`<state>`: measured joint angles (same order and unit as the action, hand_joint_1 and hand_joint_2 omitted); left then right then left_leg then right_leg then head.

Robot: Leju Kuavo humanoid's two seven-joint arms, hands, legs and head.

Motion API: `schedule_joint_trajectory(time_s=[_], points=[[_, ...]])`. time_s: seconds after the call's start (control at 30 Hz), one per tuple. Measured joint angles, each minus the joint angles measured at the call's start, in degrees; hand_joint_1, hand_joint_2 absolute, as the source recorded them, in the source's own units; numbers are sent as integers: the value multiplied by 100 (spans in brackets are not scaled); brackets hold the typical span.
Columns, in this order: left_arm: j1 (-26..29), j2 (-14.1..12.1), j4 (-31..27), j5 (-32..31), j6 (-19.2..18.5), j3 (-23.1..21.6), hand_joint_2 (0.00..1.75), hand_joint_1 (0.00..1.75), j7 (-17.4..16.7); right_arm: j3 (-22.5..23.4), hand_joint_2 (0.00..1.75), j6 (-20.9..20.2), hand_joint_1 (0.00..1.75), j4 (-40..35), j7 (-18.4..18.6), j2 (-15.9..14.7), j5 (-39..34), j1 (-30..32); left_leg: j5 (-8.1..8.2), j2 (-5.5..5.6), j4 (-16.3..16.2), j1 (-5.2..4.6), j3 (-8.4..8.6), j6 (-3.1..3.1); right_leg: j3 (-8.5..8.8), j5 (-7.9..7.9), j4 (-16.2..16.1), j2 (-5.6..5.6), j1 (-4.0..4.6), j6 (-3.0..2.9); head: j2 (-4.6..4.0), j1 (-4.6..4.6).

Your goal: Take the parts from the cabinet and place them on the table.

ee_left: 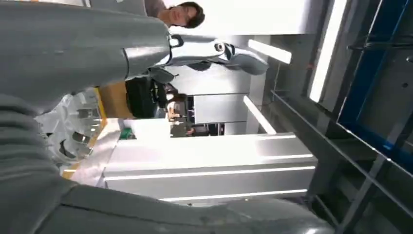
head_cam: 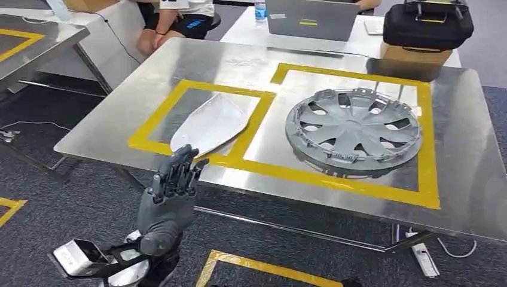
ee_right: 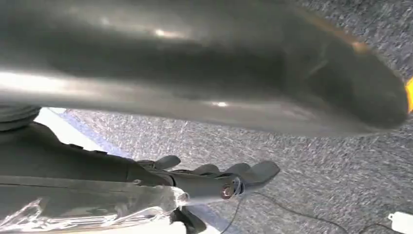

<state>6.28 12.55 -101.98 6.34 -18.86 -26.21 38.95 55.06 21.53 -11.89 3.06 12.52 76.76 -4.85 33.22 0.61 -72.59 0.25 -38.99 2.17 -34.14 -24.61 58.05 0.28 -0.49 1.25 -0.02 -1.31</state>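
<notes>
A steel table (head_cam: pixel 466 179) carries two squares marked in yellow tape. A white, leaf-shaped panel (head_cam: pixel 209 122) lies in the left square. A grey wheel cover (head_cam: pixel 353 128) lies in the right square, and its spokes (ee_left: pixel 73 129) also appear in the left wrist view. My left hand (head_cam: pixel 170 191) is raised in front of the table's near edge, just below the white panel, fingers (ee_left: pixel 214 51) stretched out and holding nothing. My right hand (ee_right: pixel 214 178) hangs over the grey carpet with its fingers straight and nothing in it.
A person (head_cam: pixel 176 21) sits behind the table beside a laptop (head_cam: pixel 311 18). A black case (head_cam: pixel 427 24) rests on a cardboard box (head_cam: pixel 412 57) at the far right. Another steel table (head_cam: pixel 30 42) stands at left. A power strip (head_cam: pixel 421 257) lies on the floor.
</notes>
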Motion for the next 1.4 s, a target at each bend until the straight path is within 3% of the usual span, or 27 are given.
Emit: schedule_joint_trajectory(time_s=[0.07, 0.1, 0.13, 0.27, 0.3, 0.33, 0.4, 0.43, 0.47, 0.5, 0.57, 0.6, 0.63, 0.7, 0.77, 0.8, 0.83, 0.9, 0.93, 0.97, 1.03, 1.1, 1.13, 1.17, 1.3, 1.33, 1.4], points=[[-4, 2, 9, -2, -31, 7, 175, 0, 0, 0, 0, -9, 0, 2, -2, 0, 0, -2, -460, -2, 855, 1, 488, -32, -23, 35, 0, 9, -5, 37, 0, -2], [-10, 2, 11, 2, -80, 7, 175, 0, 0, 0, 0, -11, 0, 0, -7, 0, 2, -3, -598, -7, 1308, 2, 759, -49, -29, 55, 3, 14, -5, 67, 0, -4], [-25, 7, 13, 22, -140, 7, 175, 0, 0, 0, 0, -11, 0, 0, -9, -2, 4, -7, -572, -4, 1596, 4, 871, -57, -80, 59, 69, 23, 51, 93, 0, -22], [-8, 13, 33, 74, -243, 39, 175, 0, 0, -2, 0, -11, 0, 2, -4, -4, 35, -2, -680, 3, 1562, -22, 747, -239, -124, 187, 7, 18, 8, 233, 0, -6], [-16, 18, 37, 83, -251, 44, 175, 0, -2, -2, 0, -9, 0, 2, 4, -9, 46, 1, -724, -15, 1569, -2, 713, -283, -200, 38, 84, 17, -2, 259, 0, 13], [-15, 28, 39, 85, -256, 46, 175, 0, 0, 0, 0, -9, 0, 2, 9, -9, 55, 4, -765, -18, 1569, -1, 671, -321, -284, -259, 352, 9, -2, 283, 0, 39], [-15, 35, 48, 85, -264, 50, 175, 0, -2, -2, 0, -7, 0, 0, 11, -9, 59, -4, -850, -29, 1566, -9, 559, -346, -545, -830, 1206, 9, -6, 312, 0, 46], [-14, 37, 59, 85, -271, 55, 175, 0, 0, -2, 0, -7, 0, 0, 15, -11, 61, -3, -901, -35, 1564, -15, 489, -347, -641, -1022, 1599, 9, -5, 325, 0, 50], [-13, 39, 70, 85, -277, 55, 175, 0, -2, -2, 0, -7, 0, 0, 20, -11, 59, -1, -954, -35, 1559, -19, 419, -344, -645, -1071, 1791, 9, -5, 323, 0, 46], [-11, 39, 74, 85, -284, 55, 175, 0, -2, -2, 0, -7, 0, 0, 26, -11, 59, 1, -1006, -35, 1558, -20, 350, -336, -511, -957, 1699, 10, -4, 313, 0, 48], [-11, 46, 79, 85, -291, 55, 175, 0, 0, 0, 0, -7, 0, 0, 37, -13, 59, -8, -1102, -30, 1556, -19, 241, -309, 101, -552, 870, 9, -3, 291, 0, 48], [-14, 48, 79, 85, -293, 55, 175, 0, 0, 0, 0, -7, 0, 0, 37, -15, 59, -25, -1150, -23, 1550, -19, 211, -282, 502, -468, 311, 11, -5, 274, 0, 48], [-13, 52, 79, 81, -295, 55, 175, 0, 0, 0, 0, -7, 0, 0, 37, -15, 59, -50, -1187, -22, 1547, -42, 173, -244, 792, -610, -113, 14, 10, 251, 0, 55], [-28, 59, 81, 51, -295, 50, 175, 0, 0, -2, 0, -11, 0, 0, 46, -15, 59, -57, -1294, -36, 1569, -39, 175, -178, 698, -547, -150, 31, 37, 200, 0, 74], [-18, 59, 83, 15, -295, 48, 175, 0, 0, 0, 0, -28, 0, 0, 68, -24, 55, -45, -1410, -30, 1620, -31, 170, -95, 636, -455, -143, 23, 46, 99, 2, 72], [-15, 55, 83, 7, -295, 50, 175, 0, 0, 2, 0, -48, 0, 0, 46, -24, 57, -42, -1352, -18, 1597, -14, 119, -67, 574, -376, -169, -18, 9, 44, 2, 79], [-13, 52, 83, 4, -295, 50, 175, 0, 0, 2, 0, -92, 0, 0, -11, -26, 59, -54, -1020, -25, 1441, -21, 41, -36, 521, -307, -169, -9, 11, -1, 2, 35], [-10, 50, 83, 17, -301, 55, 175, 0, 0, 2, 0, -194, 0, 0, -146, -28, 74, -49, -290, -26, 656, -12, -165, 4, 357, -159, -165, -13, 13, -29, 2, 17], [-9, 50, 83, 28, -306, 57, 175, 0, 0, 2, 0, -208, 0, 0, -171, -28, 79, -39, -77, -26, 218, -13, -255, 15, 266, -92, -160, -21, 15, -31, 2, 15], [-5, 48, 83, 31, -308, 63, 175, 0, 0, 4, 0, -208, 0, 0, -181, -28, 83, -33, -45, -26, -67, -13, -281, 20, 179, -28, -151, -32, 16, -26, 2, 15], [-1, 48, 83, 24, -313, 72, 175, 0, 0, 4, 0, -201, 0, 0, -208, -35, 85, -29, -367, -27, 41, -11, -14, 14, -1, 97, -144, -42, 14, 6, 0, 15], [-5, 50, 83, 4, -313, 74, 175, 0, 0, 4, 0, -199, 0, 0, -225, -35, 85, -34, -616, -28, 894, -8, 682, -8, -139, 211, -126, -36, 6, 50, 2, 15], [-11, 57, 81, 0, -315, 74, 175, 0, 0, 4, 0, -197, 0, 0, -227, -37, 85, -33, -512, -28, 1336, -9, 1058, -19, -170, 245, -109, -29, 21, 81, 2, 11], [-26, 66, 79, 0, -317, 72, 175, 0, 0, 2, 0, -192, 0, 0, -240, -37, 87, -32, -379, -17, 1749, -20, 1290, -77, -222, 283, -75, -30, 45, 109, 0, 13], [-10, 68, 81, -2, -319, 87, 175, 0, 0, 2, 0, -190, 0, 0, -317, -44, 68, -4, -506, -38, 1734, -22, 1098, -277, -290, 471, -111, -30, 11, 216, 2, 4], [-7, 74, 81, -13, -319, 94, 175, 0, 0, 2, 0, -192, 0, 0, -360, -44, 57, 11, -573, -43, 1732, -23, 1040, -310, -385, 195, 32, -33, 5, 249, 2, 31], [-8, 76, 81, -17, -323, 96, 175, 0, 0, 2, 0, -232, 0, 0, -356, -44, 35, 4, -697, -49, 1730, -28, 893, -352, -593, -520, 821, -31, 3, 293, 2, 57]])
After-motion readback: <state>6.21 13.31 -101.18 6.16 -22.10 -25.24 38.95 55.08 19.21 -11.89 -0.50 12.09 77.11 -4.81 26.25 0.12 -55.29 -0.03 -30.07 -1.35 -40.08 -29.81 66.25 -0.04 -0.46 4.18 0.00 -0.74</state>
